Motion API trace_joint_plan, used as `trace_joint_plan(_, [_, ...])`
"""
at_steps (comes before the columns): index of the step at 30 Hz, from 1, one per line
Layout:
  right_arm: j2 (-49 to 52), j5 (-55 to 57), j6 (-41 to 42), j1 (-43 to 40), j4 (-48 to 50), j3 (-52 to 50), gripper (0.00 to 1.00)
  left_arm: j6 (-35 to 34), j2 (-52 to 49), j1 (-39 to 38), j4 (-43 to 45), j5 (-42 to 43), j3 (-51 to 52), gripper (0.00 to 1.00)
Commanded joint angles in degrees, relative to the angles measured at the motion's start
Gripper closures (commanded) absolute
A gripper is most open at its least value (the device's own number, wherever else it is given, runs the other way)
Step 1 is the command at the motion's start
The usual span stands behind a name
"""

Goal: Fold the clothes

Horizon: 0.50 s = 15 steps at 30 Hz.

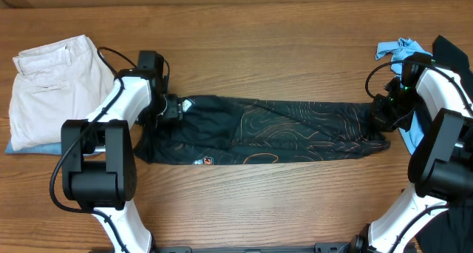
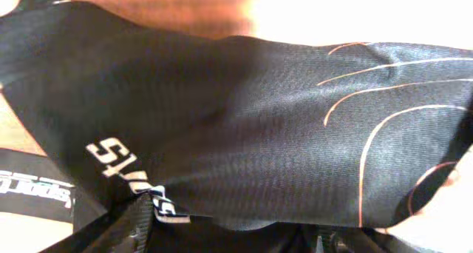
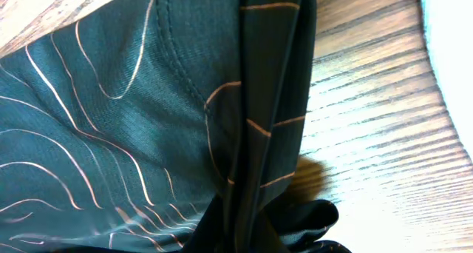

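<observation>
The clothes (image 1: 281,127), a black jersey with thin orange contour lines, lie folded into a long narrow strip across the middle of the table. My left gripper (image 1: 176,109) is at the strip's left end. In the left wrist view the black cloth (image 2: 259,120) with white lettering drapes over the fingers (image 2: 137,223), which stand wide apart. My right gripper (image 1: 383,118) is at the strip's right end. In the right wrist view the jersey (image 3: 111,120) gathers into a bunch that runs down into the shut jaws, and the fingertips show on either side of it.
Folded beige trousers (image 1: 55,86) lie at the left, on something light blue (image 1: 29,148). A light blue shirt (image 1: 399,49) is crumpled at the back right, beside a dark item (image 1: 451,57). The wooden table (image 1: 259,31) shows behind and in front of the strip.
</observation>
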State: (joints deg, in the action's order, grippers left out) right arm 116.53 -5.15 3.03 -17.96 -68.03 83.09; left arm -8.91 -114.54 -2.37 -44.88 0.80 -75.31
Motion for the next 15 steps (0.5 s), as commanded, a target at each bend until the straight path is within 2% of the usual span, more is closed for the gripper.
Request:
trace_joint_plan(1, [0.3,0.3,0.5,-0.1,1.0,1.2,0.96,4.7,-3.4,0.6,1.1,0.3,-0.1,0.24])
trace_joint_plan(3, [0.3,0.4,1.6,-0.1,1.7,1.2,0.96,4.7,-3.4,0.6,-3.3,0.4,-1.8,0.23])
trace_joint_plan(8, [0.3,0.2,1.7,-0.1,3.1,1.2,0.96,4.6,-3.4,0.5,-23.8,1.5,-8.7,0.18])
trace_joint_plan(11, [0.2,-1.6,1.7,-0.1,3.3,1.7,0.96,4.0,-3.4,0.5,-29.3,1.8,-11.2,0.16])
trace_joint_plan(15, [-0.1,-2.8,1.8,-0.1,-0.3,5.1,0.96,4.0,-3.4,0.5,-31.4,1.8,-13.3,0.23])
